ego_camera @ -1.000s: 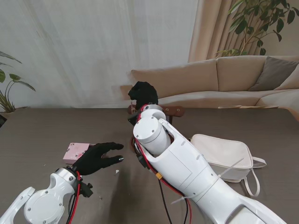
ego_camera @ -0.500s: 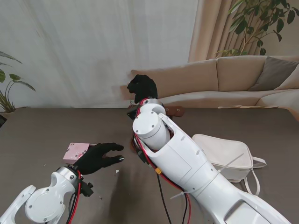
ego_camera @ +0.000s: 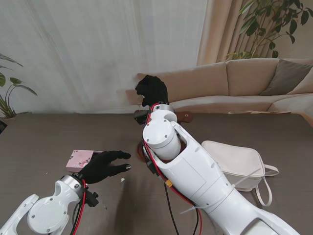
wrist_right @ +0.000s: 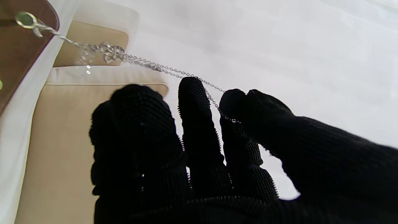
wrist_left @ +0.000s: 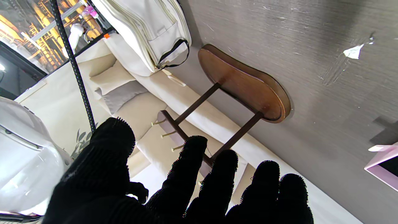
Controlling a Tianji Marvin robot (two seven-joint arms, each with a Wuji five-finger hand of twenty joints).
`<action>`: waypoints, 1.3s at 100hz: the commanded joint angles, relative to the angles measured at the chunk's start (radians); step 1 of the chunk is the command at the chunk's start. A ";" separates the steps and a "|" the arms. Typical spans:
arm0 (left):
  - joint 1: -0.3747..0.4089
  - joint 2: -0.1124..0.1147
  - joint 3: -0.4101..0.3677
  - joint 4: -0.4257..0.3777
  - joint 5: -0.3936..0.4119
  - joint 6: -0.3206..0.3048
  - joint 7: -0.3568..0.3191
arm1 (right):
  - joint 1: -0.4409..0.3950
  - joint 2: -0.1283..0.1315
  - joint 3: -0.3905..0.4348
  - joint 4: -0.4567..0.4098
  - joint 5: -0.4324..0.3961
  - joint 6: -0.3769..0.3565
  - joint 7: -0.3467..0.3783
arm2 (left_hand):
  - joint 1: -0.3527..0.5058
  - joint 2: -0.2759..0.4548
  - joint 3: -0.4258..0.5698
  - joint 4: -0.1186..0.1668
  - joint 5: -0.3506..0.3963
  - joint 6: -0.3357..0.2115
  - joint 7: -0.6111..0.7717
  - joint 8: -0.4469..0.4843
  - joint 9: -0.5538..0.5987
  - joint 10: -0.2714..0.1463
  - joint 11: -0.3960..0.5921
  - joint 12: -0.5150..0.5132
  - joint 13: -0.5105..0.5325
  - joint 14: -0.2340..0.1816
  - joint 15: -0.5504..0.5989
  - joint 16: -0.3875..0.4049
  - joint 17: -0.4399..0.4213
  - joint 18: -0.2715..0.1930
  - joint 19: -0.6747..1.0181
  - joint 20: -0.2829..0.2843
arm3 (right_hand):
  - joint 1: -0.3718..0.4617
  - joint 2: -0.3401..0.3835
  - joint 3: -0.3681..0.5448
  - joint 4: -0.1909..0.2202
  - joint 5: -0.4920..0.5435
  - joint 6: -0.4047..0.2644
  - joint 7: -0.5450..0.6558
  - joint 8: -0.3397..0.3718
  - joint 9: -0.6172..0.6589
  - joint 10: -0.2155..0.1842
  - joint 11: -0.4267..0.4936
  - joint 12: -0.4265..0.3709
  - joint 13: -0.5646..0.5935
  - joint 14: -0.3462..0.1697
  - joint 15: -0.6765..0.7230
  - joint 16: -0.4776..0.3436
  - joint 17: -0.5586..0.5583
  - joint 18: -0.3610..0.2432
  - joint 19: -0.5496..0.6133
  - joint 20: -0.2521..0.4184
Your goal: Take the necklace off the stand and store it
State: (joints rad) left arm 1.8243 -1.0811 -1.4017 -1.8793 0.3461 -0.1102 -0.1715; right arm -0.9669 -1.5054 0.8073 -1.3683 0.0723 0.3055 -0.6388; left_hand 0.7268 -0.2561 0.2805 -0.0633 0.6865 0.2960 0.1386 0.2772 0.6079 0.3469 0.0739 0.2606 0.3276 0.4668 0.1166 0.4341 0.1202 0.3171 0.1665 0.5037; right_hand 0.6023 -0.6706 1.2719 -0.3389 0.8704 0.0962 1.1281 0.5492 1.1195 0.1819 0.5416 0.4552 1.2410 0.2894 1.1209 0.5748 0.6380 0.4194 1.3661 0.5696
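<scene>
My right hand (ego_camera: pixel 152 91) is raised above the brown wooden stand (ego_camera: pixel 183 116), black glove fingers partly closed. In the right wrist view the thin silver necklace (wrist_right: pixel 136 60) runs taut from a brass peg (wrist_right: pixel 25 19) on the stand's bar to my thumb and fingers (wrist_right: pixel 236 109), which are partly closed on the chain. The left wrist view shows the stand (wrist_left: pixel 245 84) whole, with its oval base and pegged bar. My left hand (ego_camera: pixel 103 165) rests open over the table beside the pink box (ego_camera: pixel 79 159), fingers spread, holding nothing.
A white handbag (ego_camera: pixel 237 164) lies on the table to my right, next to the right arm. A small white scrap (ego_camera: pixel 122 180) lies near the left hand. Behind the table stand a beige sofa (ego_camera: pixel 254 83) and curtains.
My right hand has risen and shifted slightly right above the stand's bar, drawing the chain taut. The left hand has stayed put.
</scene>
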 commanded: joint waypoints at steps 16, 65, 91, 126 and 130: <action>-0.001 -0.001 0.004 0.003 0.002 0.002 -0.022 | -0.036 0.014 0.003 -0.026 -0.012 -0.023 0.014 | 0.005 0.041 -0.027 0.021 0.016 0.003 -0.001 0.006 0.025 0.007 -0.002 0.009 0.029 0.030 -0.017 -0.013 -0.011 -0.014 0.009 0.010 | 0.029 0.009 0.010 0.006 0.037 -0.095 0.025 0.021 0.004 -0.040 -0.004 -0.017 0.055 -0.007 -0.003 0.007 0.084 0.016 0.047 0.016; -0.006 0.000 0.010 0.005 0.018 0.004 -0.020 | -0.164 0.105 0.084 -0.169 -0.063 -0.044 0.119 | 0.006 0.041 -0.024 0.021 0.010 0.003 -0.005 0.005 0.028 0.007 -0.002 0.009 0.030 0.030 -0.015 -0.011 -0.010 -0.013 0.009 0.010 | 0.031 0.009 0.012 0.007 0.039 -0.088 0.024 0.018 0.009 -0.035 -0.002 -0.017 0.055 -0.001 0.000 0.008 0.080 0.018 0.047 0.019; -0.010 0.002 0.010 0.006 0.065 0.003 -0.013 | -0.277 0.171 0.159 -0.273 -0.095 -0.065 0.219 | 0.006 0.039 -0.020 0.021 0.003 -0.002 -0.007 0.004 0.027 0.005 -0.002 0.009 0.031 0.029 -0.010 -0.003 -0.007 -0.012 0.010 0.010 | 0.033 0.009 0.011 0.007 0.040 -0.086 0.023 0.017 0.012 -0.032 -0.002 -0.017 0.056 -0.002 0.006 0.010 0.083 0.017 0.048 0.020; 0.002 0.011 -0.047 0.000 0.188 -0.023 -0.021 | -0.388 0.223 0.219 -0.374 -0.118 -0.096 0.314 | 0.007 0.025 0.001 0.021 0.000 -0.010 -0.006 0.003 0.030 -0.003 -0.001 0.010 0.031 0.017 0.008 0.035 0.005 -0.009 0.011 0.007 | 0.033 0.008 0.011 0.007 0.042 -0.084 0.023 0.018 0.016 -0.030 -0.002 -0.015 0.056 -0.005 0.014 0.013 0.088 0.016 0.048 0.020; 0.006 0.013 -0.061 -0.005 0.205 -0.023 -0.031 | -0.398 0.227 0.224 -0.382 -0.121 -0.100 0.322 | 0.006 0.022 0.005 0.021 -0.003 -0.013 -0.007 0.003 0.027 -0.006 -0.002 0.010 0.029 0.016 0.010 0.041 0.004 -0.009 0.010 0.006 | 0.034 0.008 0.012 0.007 0.042 -0.083 0.023 0.018 0.017 -0.029 -0.002 -0.015 0.056 -0.006 0.016 0.014 0.089 0.015 0.049 0.020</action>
State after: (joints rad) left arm 1.8211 -1.0782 -1.4440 -1.8720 0.5361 -0.1346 -0.1743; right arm -1.3457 -1.2849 1.0303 -1.7325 -0.0413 0.2158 -0.3391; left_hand 0.7269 -0.2561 0.2805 -0.0633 0.6869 0.2972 0.1386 0.2774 0.6204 0.3471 0.0742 0.2608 0.3478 0.4679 0.1166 0.4585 0.1216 0.3173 0.1676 0.5038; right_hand 0.6023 -0.6706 1.2719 -0.3389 0.8705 0.0960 1.1281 0.5493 1.1194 0.1812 0.5416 0.4453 1.2410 0.2898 1.1190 0.5764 0.6380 0.4204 1.3661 0.5696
